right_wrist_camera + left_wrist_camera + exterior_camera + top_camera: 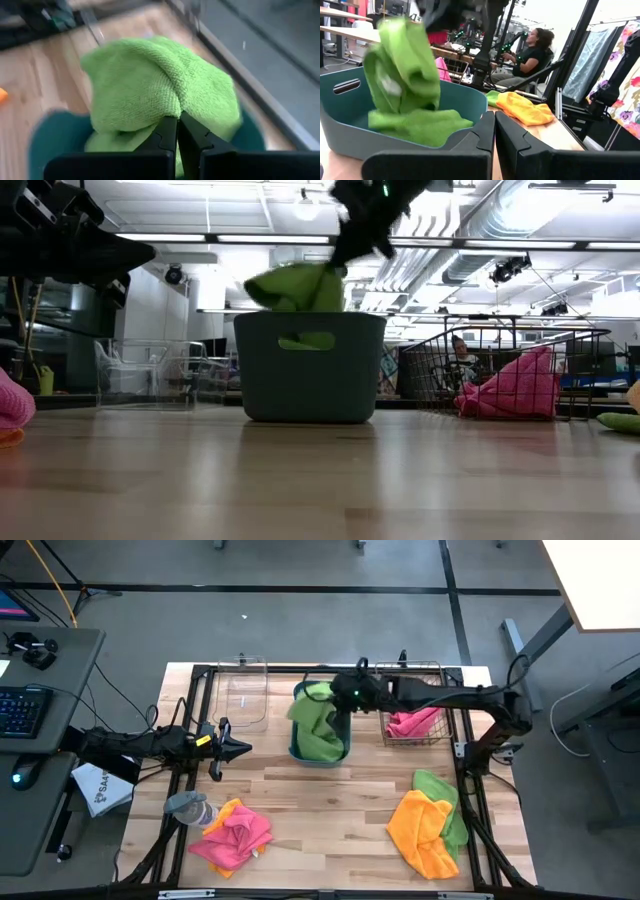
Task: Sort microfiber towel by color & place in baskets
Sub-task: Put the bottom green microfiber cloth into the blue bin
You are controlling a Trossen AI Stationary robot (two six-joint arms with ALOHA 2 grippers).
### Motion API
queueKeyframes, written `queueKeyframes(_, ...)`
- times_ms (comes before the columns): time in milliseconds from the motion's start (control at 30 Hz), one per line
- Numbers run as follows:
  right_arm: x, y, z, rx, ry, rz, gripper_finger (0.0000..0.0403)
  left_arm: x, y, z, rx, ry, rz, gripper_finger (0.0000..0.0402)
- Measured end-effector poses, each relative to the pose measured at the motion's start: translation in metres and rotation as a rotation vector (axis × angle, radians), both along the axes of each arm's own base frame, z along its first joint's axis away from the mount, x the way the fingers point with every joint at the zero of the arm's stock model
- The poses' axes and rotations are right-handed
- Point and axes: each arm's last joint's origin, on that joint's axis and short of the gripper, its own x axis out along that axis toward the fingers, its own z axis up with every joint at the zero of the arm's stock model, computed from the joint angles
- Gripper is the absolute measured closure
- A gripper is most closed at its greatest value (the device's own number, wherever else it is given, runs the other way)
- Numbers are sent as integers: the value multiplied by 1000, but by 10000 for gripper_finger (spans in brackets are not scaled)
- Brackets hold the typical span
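My right gripper (345, 695) is shut on a green towel (318, 725) over the teal tub (297, 752), which stands at the table's far middle. The towel (402, 65) hangs into the tub (340, 125), where more green cloth (420, 125) lies. Left of the tub stands the clear bin (245, 690). Right of it is the wire basket (440, 670), with a pink towel (412, 722) in it. My left gripper (235, 748) waits shut near the table's left edge, touching nothing. My right gripper pinches the green towel at a bunched fold (172, 112) near its top, between the two fingers (167, 135), coming from above. The towel (295, 285) hangs slack below the gripper (350, 240), and its lower part reaches down inside the teal tub (310, 370).
A pile of pink and orange towels (232, 828) lies near the table's near left corner. An orange and green pile (430, 822) lies at the near right. Bare wood lies between the piles. A person (532, 50) sits beyond the table.
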Motion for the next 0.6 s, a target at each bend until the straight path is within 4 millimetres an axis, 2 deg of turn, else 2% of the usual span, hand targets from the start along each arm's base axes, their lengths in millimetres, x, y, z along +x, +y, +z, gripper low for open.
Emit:
queueKeyframes(133,-7,3,-39,97,57,-33,403,0,0,0,0,0,0,401)
queueKeyframes(233,-8,8,-52,194,28,-43,402,0,0,0,0,0,0,401)
queueKeyframes(333,-7,10,-52,276,-11,-42,393,0,0,0,0,0,0,401)
queueKeyframes(400,-6,11,-51,290,-17,5,370,0,0,0,0,0,0,401)
queueKeyframes(500,-5,12,-46,274,11,48,314,0,0,0,0,0,0,401)
queueKeyframes(600,-4,11,-28,234,29,76,245,0,0,0,0,0,0,401)
